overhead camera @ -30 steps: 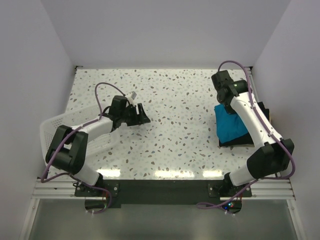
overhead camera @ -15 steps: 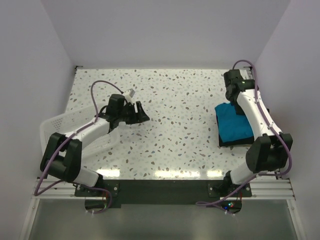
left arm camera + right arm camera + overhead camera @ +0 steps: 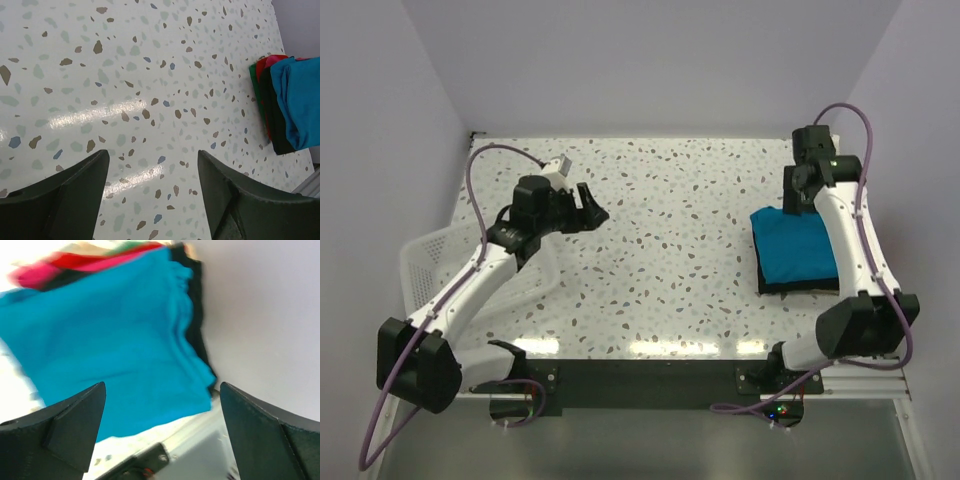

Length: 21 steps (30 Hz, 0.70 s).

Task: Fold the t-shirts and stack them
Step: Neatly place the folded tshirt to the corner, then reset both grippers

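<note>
Teal t-shirt [image 3: 798, 250] lies folded atop black t-shirt [image 3: 802, 288] at the right side of the table [image 3: 670, 260]; right gripper [image 3: 794, 200] hangs over the stack's far edge, fingers wide apart, empty; left gripper [image 3: 593, 207] over mid-left, fingers apart.

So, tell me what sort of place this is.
Probably a robot test booth, not a home: plain pale walls box in a speckled table, with folded t-shirts and a mesh basket.
</note>
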Available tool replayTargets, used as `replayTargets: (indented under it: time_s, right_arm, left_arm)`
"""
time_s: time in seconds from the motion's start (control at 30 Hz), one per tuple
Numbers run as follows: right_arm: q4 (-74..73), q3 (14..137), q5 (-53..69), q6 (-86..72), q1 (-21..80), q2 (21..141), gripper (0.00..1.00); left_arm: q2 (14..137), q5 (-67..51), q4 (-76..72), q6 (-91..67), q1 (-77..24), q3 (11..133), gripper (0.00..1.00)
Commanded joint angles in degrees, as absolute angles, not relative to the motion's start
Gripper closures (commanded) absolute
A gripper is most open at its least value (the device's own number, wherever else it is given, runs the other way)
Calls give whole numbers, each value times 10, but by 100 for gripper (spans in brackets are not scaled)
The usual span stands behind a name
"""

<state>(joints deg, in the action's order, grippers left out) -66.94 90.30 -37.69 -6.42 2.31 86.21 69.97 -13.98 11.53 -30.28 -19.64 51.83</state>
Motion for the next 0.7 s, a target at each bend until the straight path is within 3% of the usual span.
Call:
replayTargets:
  time_s: [0.0,0.33,0.67]
  right_arm:
    - [-584,893,-206,-72,25,760,1]
    - [-372,639,-42,-91,26,562,1]
    - [-328,592,-47,-91,25,515,1]
  left_arm:
    - [662,-76,154,-286,-193,554,23]
    - [621,-13,192,-287,-193,555,20]
    - [610,63,200,-285,-193,573,18]
